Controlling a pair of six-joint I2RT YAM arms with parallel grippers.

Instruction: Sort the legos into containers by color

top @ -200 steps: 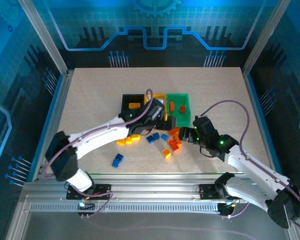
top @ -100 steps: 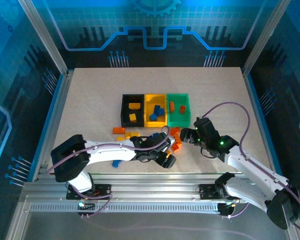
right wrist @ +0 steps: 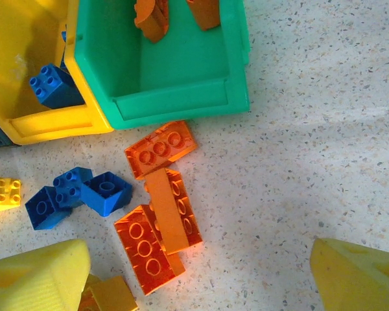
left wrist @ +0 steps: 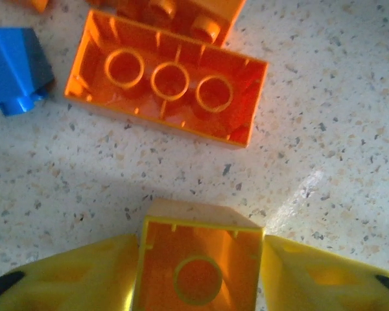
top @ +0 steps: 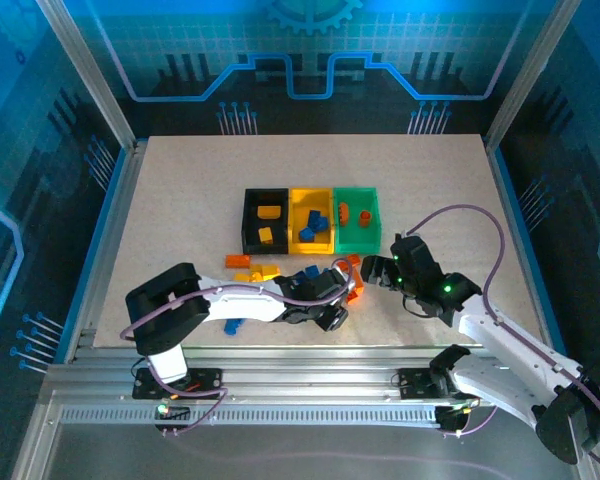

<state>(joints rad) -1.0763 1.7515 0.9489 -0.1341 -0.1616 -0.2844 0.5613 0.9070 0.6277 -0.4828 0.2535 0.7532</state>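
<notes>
Lone blue brick [top: 235, 325] lies nearest the front edge of the bench [top: 180, 190]. Right of it, left jaws are closing on a small orange brick [left wrist: 198, 275], hollow side up, with a yellow finger [left wrist: 78, 275] at each side. Just beyond sits a long orange brick [left wrist: 167, 87], upside down with three tubes showing, and a second blue brick [left wrist: 13, 71] just beside its left end. Right jaws are spread wide with nothing between them, over the bench beside an orange cluster [right wrist: 162, 207] of touching bricks. Loose blue bricks [right wrist: 84, 194] and yellow bricks [right wrist: 5, 191] lie left of the cluster. Farthest back are three bins side by side:
- black bin [top: 247, 222], left, two yellowish bricks inside
- yellow bin [top: 312, 192], middle, blue bricks inside
- green bin [right wrist: 175, 103], right, orange pieces inside
</notes>
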